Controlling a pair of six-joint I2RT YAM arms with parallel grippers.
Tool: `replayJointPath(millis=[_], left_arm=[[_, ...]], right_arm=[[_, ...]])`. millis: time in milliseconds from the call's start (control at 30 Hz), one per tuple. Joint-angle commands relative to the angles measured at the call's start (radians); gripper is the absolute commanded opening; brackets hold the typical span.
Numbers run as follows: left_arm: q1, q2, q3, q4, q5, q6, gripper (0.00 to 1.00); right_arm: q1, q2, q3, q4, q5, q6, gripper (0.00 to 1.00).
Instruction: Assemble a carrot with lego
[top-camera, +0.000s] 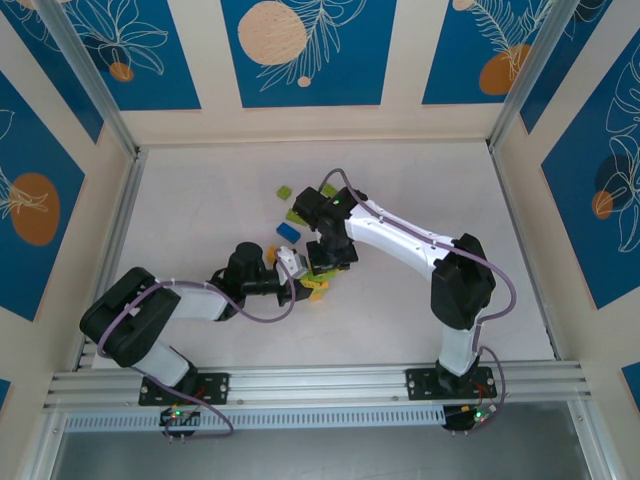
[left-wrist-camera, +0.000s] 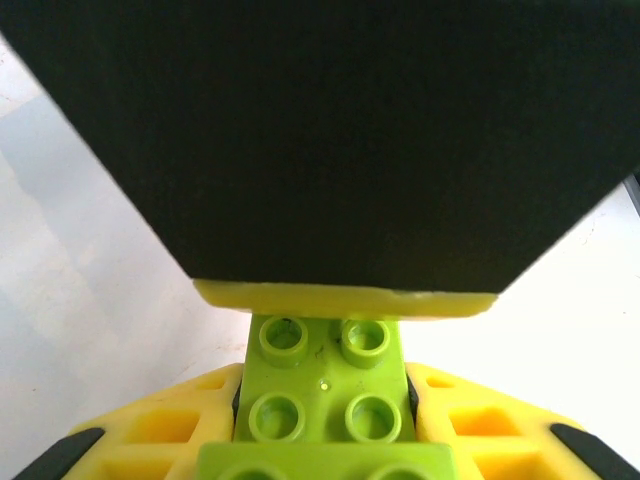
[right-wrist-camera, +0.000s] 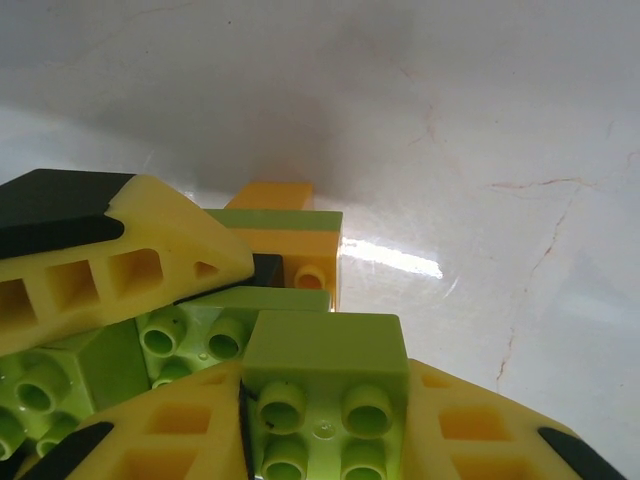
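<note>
Lime lego brick (left-wrist-camera: 322, 372) sits clamped in your left pincer (left-wrist-camera: 325, 430); your right pincer (right-wrist-camera: 325, 420) pinches a second lime brick (right-wrist-camera: 325, 345), both mid-counter (top-camera: 200, 200).

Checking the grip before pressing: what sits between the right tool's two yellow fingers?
A lime green brick, studs showing, fills that gap, seen in the right wrist view.

I am looking into a small robot test booth, like a lab. The left arm (top-camera: 170, 300) and the right arm (top-camera: 410, 240) are bolted to a metal rail (top-camera: 320, 382) at the front of a plain white desk (top-camera: 190, 210). Metal posts (top-camera: 88, 80) hold up walls (top-camera: 340, 60) with blue leaf pictures.
</note>
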Motion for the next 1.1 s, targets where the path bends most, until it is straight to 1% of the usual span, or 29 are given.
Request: replayJointPath(millis=[0,200,300,400,567,633,867,1067], left_arm=[[-0.005,0.027,0.020,-0.055,-0.036,0.026,0.21],[-0.005,0.027,0.022,-0.057,-0.037,0.026,0.20],[-0.004,0.027,0.022,-0.057,-0.038,0.027,0.20],[-0.005,0.028,0.024,-0.058,-0.039,0.028,0.20],[-0.005,0.030,0.024,-0.061,-0.038,0.029,0.20],[-0.005,0.032,0.026,-0.063,-0.037,0.028,0.20],[-0.007,0.029,0.026,-0.068,-0.036,0.030,0.20],[-0.006,0.020,0.026,-0.073,-0.036,0.025,0.20]], right_arm=[[0.043,0.092,-0.054,-0.011,-0.066,0.022,0.30],[0.044,0.097,-0.051,-0.013,-0.057,0.016,0.30],[0.044,0.093,-0.034,-0.020,-0.050,0.013,0.32],[0.042,0.080,-0.016,-0.017,-0.044,0.010,0.40],[0.034,0.024,-0.006,0.033,-0.086,-0.002,0.59],[0.028,0.003,0.001,0.039,-0.085,-0.004,0.66],[-0.008,-0.087,0.035,0.009,-0.031,-0.016,0.74],[-0.057,-0.169,0.057,-0.028,0.030,-0.034,0.76]])
